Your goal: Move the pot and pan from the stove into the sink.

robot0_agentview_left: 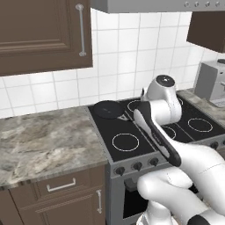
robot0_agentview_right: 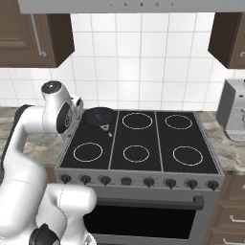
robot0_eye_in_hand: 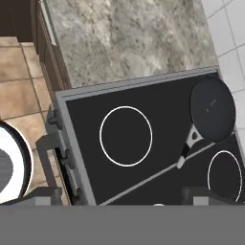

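Sitting on the stove (robot0_eye_in_hand: 143,158), the pan (robot0_eye_in_hand: 212,109) is round, shallow, black

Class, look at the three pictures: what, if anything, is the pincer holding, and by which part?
Nothing is held. The pincer is open above the stove, and the pan lies apart on a back burner, its handle free.

White arm folded high, elbow bent, wrist turned downward. End effector (robot0_eye_in_hand: 122,196) wide open, two dark fingertips (robot0_eye_in_hand: 48,195) far apart, holding nothing, hovering free.
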Robot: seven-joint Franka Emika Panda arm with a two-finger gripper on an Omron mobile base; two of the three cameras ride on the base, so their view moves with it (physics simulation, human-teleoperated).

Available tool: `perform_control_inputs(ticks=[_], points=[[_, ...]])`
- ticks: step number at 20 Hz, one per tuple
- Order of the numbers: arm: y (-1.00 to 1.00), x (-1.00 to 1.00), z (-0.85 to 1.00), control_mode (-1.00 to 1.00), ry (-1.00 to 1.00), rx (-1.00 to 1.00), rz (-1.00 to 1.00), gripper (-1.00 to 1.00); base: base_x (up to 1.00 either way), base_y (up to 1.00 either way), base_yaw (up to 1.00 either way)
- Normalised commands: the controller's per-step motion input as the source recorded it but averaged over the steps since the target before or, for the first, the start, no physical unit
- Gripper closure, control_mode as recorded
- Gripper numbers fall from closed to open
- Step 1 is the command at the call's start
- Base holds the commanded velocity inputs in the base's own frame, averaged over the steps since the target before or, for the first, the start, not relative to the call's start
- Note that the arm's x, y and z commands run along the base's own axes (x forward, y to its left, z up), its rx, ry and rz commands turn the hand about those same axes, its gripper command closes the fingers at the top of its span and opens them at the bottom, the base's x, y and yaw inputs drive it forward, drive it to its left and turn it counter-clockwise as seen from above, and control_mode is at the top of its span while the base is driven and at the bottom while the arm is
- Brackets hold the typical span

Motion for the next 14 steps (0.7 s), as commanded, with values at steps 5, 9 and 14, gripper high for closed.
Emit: perform_control_inputs(ticks=[5, 9, 14], points=[[-0.27, 0.31, -0.02, -1.00, 0.12, 0.15, -0.10, -1.00, 0.00, 0.00, 0.00], [-0.27, 0.27, -0.08, -1.00, 0.17, 0.18, -0.08, -1.00, 0.00, 0.00, 0.00], [-0.14, 0.13, -0.07, -1.00, 0.12, 0.15, -0.09, -1.00, 0.00, 0.00, 0.00]])
